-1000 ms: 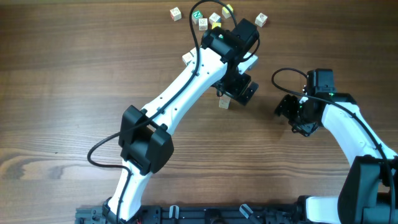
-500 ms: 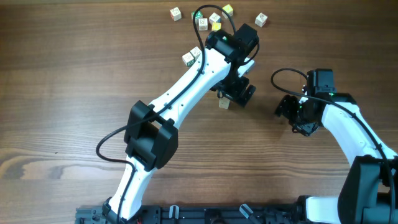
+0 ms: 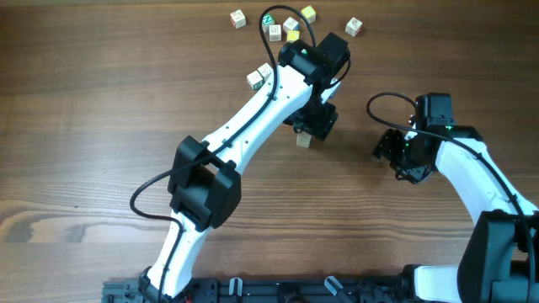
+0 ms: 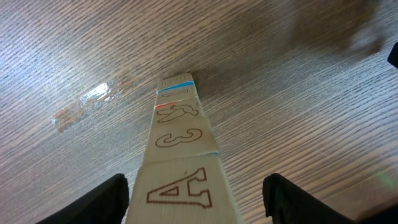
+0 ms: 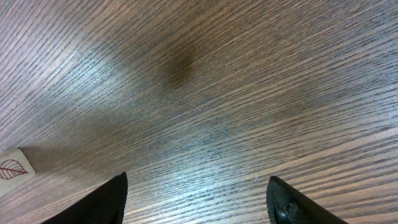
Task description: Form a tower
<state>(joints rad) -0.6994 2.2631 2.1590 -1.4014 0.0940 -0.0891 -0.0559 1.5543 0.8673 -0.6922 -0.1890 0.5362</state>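
Fingers (image 4: 106, 202) of the left gripper (image 4: 196, 186) are spread either side of the one tower (image 4: 180, 137) at mid-table. The right gripper (image 5: 196, 205) is open over bare table (image 5: 249, 93). About seven loose cubes (image 3: 238, 17) lie far. Four marked tower faces are shown only by the left wrist view.

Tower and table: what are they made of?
The tower looks like pale bare wood. Faint grain shows on its matte faces, the A and 3 are outlined in brown, and thin blue and red lines mark some edges. The table looks like dark brown wood with long streaky grain. A shiny glare patch suggests a smooth coat. It could also be wood-look laminate.
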